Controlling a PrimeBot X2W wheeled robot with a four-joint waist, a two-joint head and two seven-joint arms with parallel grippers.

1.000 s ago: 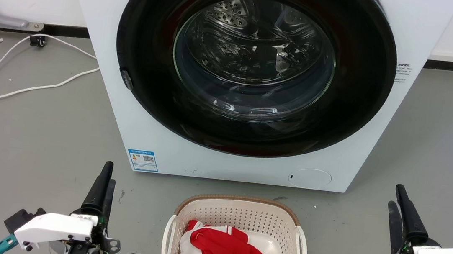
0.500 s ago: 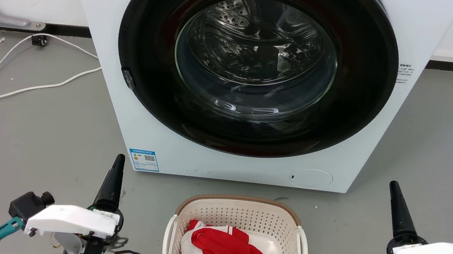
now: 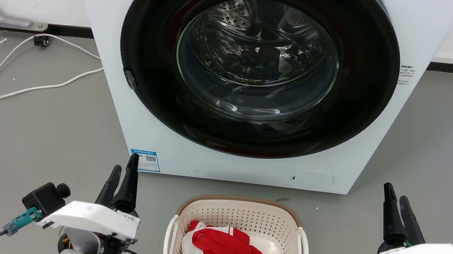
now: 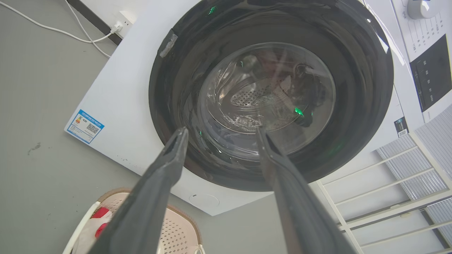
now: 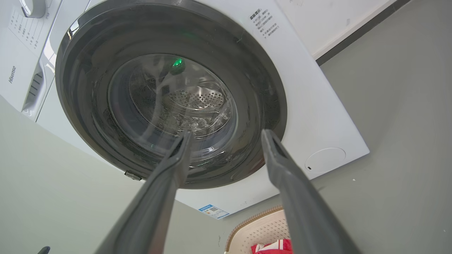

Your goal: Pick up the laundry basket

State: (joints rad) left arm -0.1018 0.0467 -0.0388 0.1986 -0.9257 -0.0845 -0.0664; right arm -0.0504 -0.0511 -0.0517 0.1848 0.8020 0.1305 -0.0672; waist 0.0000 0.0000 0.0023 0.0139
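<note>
The laundry basket stands on the grey floor at the bottom centre of the head view, cream with perforated walls, a brown rim and white loop handles. Red and white clothes lie in it. My left gripper is open to the basket's left, fingers pointing at the washer, nothing between them. My right gripper is open further off to the basket's right, also empty. The left wrist view has its gripper open, the basket low behind one finger. The right wrist view has its gripper open, the basket at the bottom edge.
A white front-loading washer with a shut round glass door stands just behind the basket. A white cable runs over the floor at the left. A white slatted rack shows beside the washer in the left wrist view.
My left gripper has moved right, toward the basket, and my right gripper has edged left. Both wrists have turned, so two fingers show on each again.
</note>
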